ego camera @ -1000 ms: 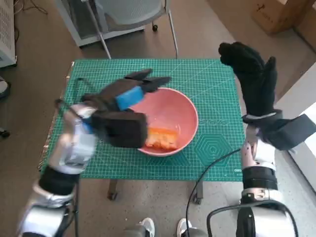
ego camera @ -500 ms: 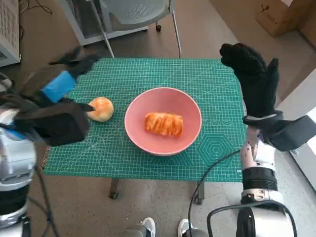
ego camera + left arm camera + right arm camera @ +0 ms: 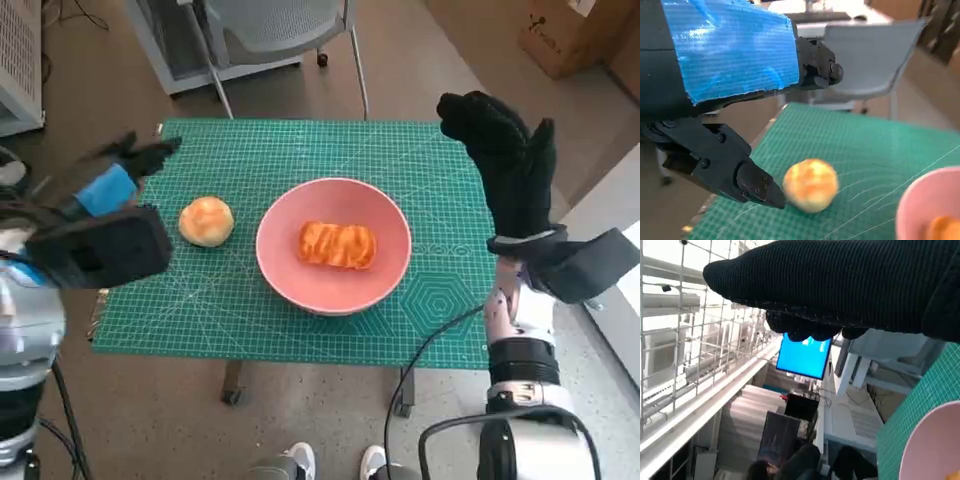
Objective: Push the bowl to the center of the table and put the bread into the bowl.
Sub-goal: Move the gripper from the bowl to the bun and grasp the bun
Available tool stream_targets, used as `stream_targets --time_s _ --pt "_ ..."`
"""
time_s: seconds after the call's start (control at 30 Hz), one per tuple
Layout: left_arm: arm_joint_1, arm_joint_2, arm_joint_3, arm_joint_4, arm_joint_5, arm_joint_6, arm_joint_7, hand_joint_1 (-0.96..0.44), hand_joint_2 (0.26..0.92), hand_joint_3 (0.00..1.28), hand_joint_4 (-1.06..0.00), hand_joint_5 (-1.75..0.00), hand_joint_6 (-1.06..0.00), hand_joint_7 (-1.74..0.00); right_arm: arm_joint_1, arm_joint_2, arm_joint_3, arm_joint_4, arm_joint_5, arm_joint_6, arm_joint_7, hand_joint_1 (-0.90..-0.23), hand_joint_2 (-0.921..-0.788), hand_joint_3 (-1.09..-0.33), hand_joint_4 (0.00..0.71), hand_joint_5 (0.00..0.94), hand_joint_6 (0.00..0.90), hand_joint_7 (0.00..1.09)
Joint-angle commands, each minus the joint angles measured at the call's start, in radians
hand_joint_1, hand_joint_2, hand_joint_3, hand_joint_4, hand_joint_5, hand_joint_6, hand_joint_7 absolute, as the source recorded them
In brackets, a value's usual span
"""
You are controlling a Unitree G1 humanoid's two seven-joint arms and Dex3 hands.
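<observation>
On the green mat (image 3: 420, 170), one pink bowl (image 3: 300, 285) with one bread (image 3: 337, 245), one bun (image 3: 206, 220) beside; left hand (image 3: 100, 225), right hand (image 3: 510, 165) empty, fingers spread.

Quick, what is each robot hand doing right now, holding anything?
Left robot hand: open, holding nothing, beside the round bun.
Right robot hand: open, holding nothing, raised by the table edge.

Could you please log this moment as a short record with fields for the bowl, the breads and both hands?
bowl: pink bowl, near the middle of the green cutting mat
bread in bowl: oblong glazed pastry
bread outside: round bun on the mat, beside the bowl, not touching
left hand: open, near the bun, holding nothing
right hand: raised, holding nothing
</observation>
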Motion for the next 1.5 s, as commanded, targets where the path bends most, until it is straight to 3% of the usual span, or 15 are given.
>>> stream_targets --time_s 0.03,0.47,0.97,1.5 --pt "-0.014 -0.029 -0.067 0.035 0.074 0.029 0.036 0.25 0.766 0.03 -0.07 -0.02 -0.26 -0.02 -0.001 0.004 -0.001 0.021 0.005 0.017 0.015 -0.548 -0.921 -0.559 0.253 0.001 0.342 0.00" --pt "-0.095 -0.103 -0.165 0.232 0.107 -0.044 0.104 0.24 0.768 0.04 -0.11 -0.01 -0.29 -0.01 -0.009 -0.004 -0.006 0.038 0.004 0.014 0.030 -0.553 -0.921 -0.561 0.250 0.000 0.341 0.00" --pt "-0.304 -0.216 -0.297 0.650 0.166 -0.095 0.194 0.07 0.753 0.04 -0.10 0.00 -0.30 0.00 -0.006 -0.021 -0.019 0.046 -0.002 0.002 0.038 -0.557 -0.921 -0.558 0.249 0.000 0.337 0.00" --pt "-0.493 -0.338 -0.368 1.113 0.166 -0.191 0.322 0.10 0.748 0.03 -0.09 0.00 -0.30 0.00 0.010 -0.038 -0.017 0.033 -0.021 -0.013 0.008 -0.560 -0.921 -0.565 0.256 0.003 0.339 0.00"
